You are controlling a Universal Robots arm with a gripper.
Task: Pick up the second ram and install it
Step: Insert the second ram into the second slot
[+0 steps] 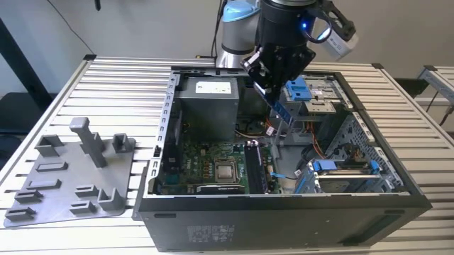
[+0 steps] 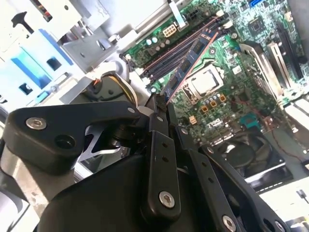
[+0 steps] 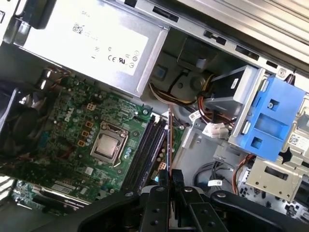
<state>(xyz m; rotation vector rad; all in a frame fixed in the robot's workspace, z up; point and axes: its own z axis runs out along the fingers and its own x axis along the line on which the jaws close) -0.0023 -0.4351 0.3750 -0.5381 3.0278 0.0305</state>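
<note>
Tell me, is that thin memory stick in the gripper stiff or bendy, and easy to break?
Probably stiff: the ram hangs straight from the gripper without sagging. Likely light, since it is a thin board pinched by one edge. Possibly fragile: small chips sit exposed on its face in the second wrist view, so a knock against the case could harm it.

The arm (image 1: 237,32) was silver-grey with a light blue joint cap, and a small blue light glowed on its black wrist housing. The tool (image 1: 273,71) was matte black: angular linkage bars (image 2: 159,159) joined by round silver screws (image 2: 166,199), visible in both wrist views.
</note>
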